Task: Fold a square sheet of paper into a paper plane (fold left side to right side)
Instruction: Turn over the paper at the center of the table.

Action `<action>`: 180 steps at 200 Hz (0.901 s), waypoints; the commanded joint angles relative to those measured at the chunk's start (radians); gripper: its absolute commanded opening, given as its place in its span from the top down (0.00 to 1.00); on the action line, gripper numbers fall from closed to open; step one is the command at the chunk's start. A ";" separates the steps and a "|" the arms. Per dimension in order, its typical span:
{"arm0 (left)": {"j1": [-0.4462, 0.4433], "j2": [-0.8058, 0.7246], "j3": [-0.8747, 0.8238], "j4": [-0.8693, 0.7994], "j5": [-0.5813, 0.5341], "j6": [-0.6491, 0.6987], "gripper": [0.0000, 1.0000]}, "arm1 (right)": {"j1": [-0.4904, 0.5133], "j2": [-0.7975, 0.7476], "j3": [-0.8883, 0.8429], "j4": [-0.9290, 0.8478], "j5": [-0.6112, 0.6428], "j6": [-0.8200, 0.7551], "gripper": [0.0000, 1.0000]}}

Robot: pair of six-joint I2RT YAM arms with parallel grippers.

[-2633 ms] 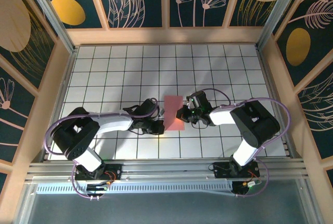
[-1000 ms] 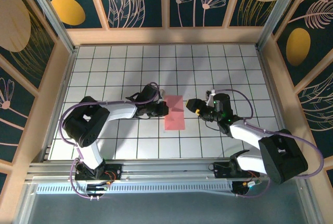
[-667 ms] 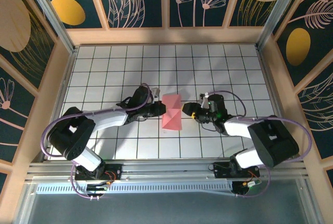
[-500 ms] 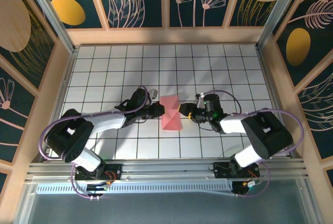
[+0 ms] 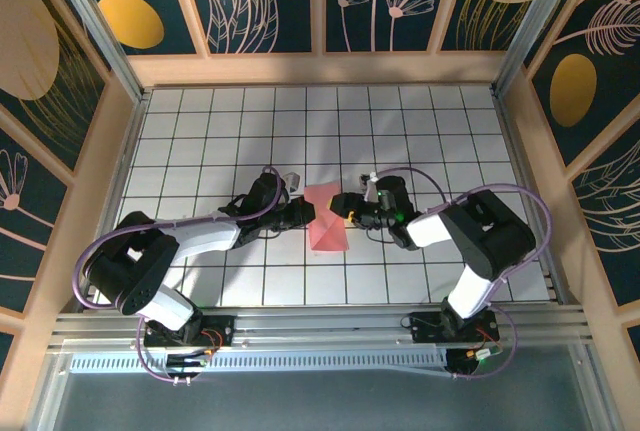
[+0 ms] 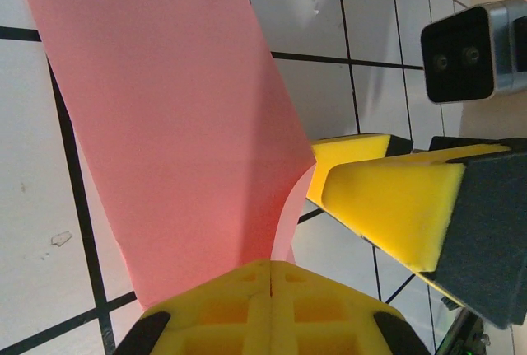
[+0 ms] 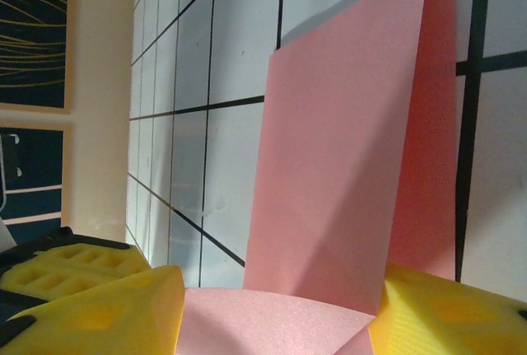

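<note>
A: Between the left fingers (image 6: pixel 268 277), which were pressed together, sat one edge of the square sheet of paper (image 6: pixel 165 124), bowed above the counter (image 5: pixel 200 131).

B: Right fingers (image 5: pixel 346 209) were spread around the opposite edge, not pinching. Sheet looked doubled over. No nose or wings, so most was probably left.

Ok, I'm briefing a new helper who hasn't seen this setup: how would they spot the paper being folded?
Look at the white tiled table inside the patterned walls, then at its middle. The paper is the salmon-pink folded sheet pinched by the left hand, with the right hand at its other side; nothing else there is pink.
</note>
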 commanded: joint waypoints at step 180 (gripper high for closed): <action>0.007 0.046 0.022 -0.054 -0.034 -0.017 0.96 | 0.036 0.055 0.063 0.000 -0.006 -0.022 0.81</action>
